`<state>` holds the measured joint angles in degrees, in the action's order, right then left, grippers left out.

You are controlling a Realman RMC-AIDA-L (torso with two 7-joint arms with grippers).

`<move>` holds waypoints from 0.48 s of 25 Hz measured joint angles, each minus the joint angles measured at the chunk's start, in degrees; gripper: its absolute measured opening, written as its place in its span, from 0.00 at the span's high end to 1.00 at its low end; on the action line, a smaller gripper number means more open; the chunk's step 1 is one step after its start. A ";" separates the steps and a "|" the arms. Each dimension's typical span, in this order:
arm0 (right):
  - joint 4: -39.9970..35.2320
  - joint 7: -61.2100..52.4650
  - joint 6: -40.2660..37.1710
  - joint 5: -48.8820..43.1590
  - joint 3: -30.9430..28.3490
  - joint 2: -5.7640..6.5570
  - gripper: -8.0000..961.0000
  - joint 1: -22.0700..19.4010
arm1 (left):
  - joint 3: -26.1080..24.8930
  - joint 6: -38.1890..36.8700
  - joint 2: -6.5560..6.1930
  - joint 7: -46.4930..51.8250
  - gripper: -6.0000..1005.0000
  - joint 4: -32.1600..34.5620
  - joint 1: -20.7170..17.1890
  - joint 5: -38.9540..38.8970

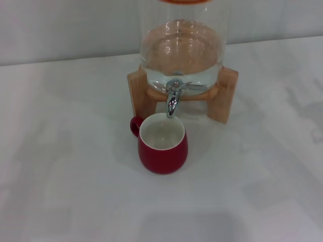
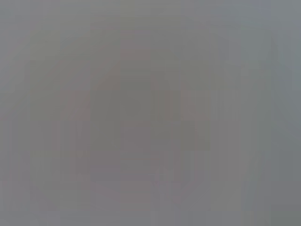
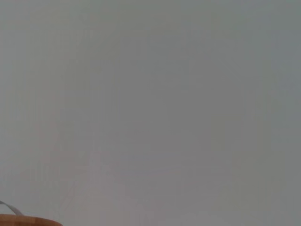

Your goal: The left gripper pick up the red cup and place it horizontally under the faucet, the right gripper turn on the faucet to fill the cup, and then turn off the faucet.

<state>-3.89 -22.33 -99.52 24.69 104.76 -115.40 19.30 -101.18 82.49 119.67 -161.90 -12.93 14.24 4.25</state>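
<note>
The red cup (image 1: 162,144) stands upright on the white table, its white inside showing and its small handle pointing left. Its mouth sits right below the chrome faucet (image 1: 173,98), whose spout points down at the cup's back rim. The faucet comes out of a clear glass dispenser (image 1: 181,50) holding water, set on a wooden stand (image 1: 223,96). Neither gripper appears in the head view. The left wrist view shows only a plain grey surface. In the right wrist view a sliver of wood (image 3: 28,220) shows at one corner.
The white table (image 1: 65,166) spreads wide to the left, right and front of the cup. A pale wall rises behind the dispenser. A faint shadow lies on the table near the front edge.
</note>
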 joint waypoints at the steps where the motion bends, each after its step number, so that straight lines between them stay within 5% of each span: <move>1: -0.02 -0.01 0.00 0.01 0.00 0.00 0.11 0.00 | -0.01 0.02 -0.04 -0.01 0.58 0.11 -0.11 -0.23; 12: -0.38 -0.36 0.13 0.18 -0.03 -0.08 0.11 0.15 | -4.42 0.07 -0.14 -0.08 0.58 1.55 -1.94 -1.91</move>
<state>-4.28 -22.69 -99.40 24.88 104.72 -115.48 19.44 -105.60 82.56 119.53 -161.97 -11.38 12.30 2.35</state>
